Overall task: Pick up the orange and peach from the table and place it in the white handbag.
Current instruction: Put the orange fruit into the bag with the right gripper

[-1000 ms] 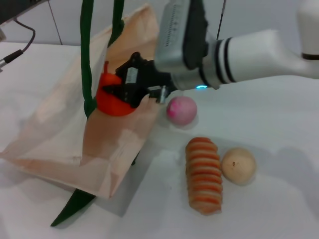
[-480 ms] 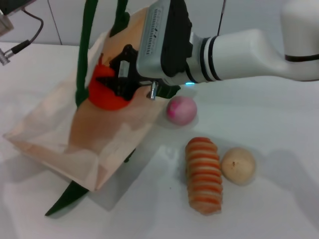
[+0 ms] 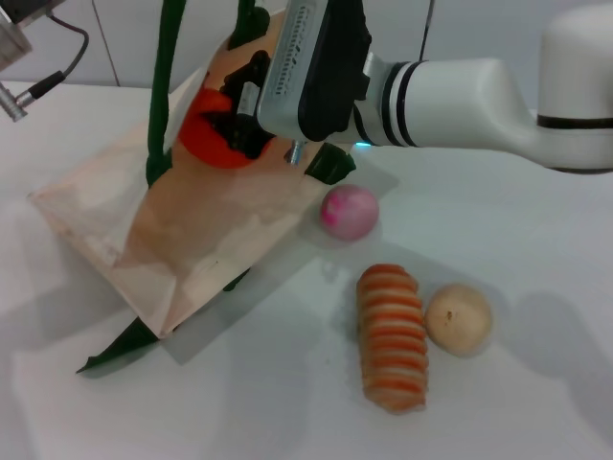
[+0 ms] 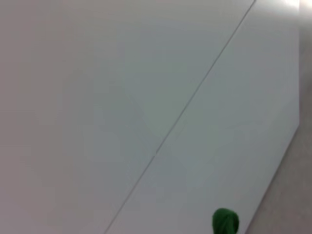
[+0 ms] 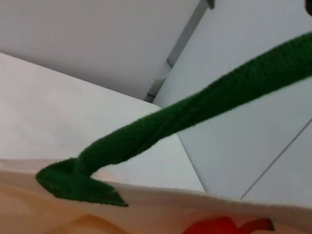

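My right gripper [image 3: 230,126] is shut on the bag's cloth, at a printed bright orange round fruit, and holds it at the raised upper opening of the white handbag [image 3: 192,230]. The cream bag hangs tilted from its dark green straps [image 3: 159,105], which run up out of the head view. Its lower corner rests on the table. The right wrist view shows a green strap [image 5: 195,122], the bag's rim [image 5: 161,197] and the top of the printed fruit just past it. The peach [image 3: 349,211], pale pink, lies on the table right of the bag. My left gripper is out of view.
An orange-and-cream striped loaf [image 3: 391,335] and a beige round fruit [image 3: 458,318] lie on the white table [image 3: 536,287] in front of the peach. A loose green strap end [image 3: 120,345] trails from under the bag. Cables [image 3: 48,81] lie at the far left.
My right gripper has pulled the bag's cloth up and back, the printed fruit moving with it. The bag has been lifted and tilted more steeply, its lower corner sliding left.
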Robot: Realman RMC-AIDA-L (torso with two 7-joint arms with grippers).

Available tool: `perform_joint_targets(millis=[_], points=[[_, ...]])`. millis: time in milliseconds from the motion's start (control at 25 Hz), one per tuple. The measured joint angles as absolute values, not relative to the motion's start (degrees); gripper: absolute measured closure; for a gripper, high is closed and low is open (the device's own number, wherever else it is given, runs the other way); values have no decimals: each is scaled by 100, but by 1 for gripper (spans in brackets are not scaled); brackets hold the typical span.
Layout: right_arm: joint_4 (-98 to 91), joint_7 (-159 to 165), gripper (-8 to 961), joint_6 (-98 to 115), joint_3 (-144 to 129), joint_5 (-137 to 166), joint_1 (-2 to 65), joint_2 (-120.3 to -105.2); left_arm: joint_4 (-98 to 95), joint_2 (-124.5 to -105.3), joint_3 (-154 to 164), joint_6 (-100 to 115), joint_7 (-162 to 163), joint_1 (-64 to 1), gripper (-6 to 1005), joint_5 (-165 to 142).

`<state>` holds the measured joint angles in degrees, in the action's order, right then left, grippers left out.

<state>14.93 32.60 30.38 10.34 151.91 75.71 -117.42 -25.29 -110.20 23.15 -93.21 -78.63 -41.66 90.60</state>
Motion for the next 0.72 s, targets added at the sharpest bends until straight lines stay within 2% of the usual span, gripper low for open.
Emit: perform_joint_targets(millis=[200,440,720], points=[[1455,3253,866,2873,1081,15183,7514,-11733,-2514,-11028,2315,-9155,-7879,-4093,877,9107],[1480,3250,669,2746,1132,15167,7441,-11714,-2513,-11030,2316,-9054,-7910,-3931,877,9199],[1562,3246,318,2924,1265,15175,7262,-11678,-2505,-11004,2260,-8893,-7942,-3656,877,9407]])
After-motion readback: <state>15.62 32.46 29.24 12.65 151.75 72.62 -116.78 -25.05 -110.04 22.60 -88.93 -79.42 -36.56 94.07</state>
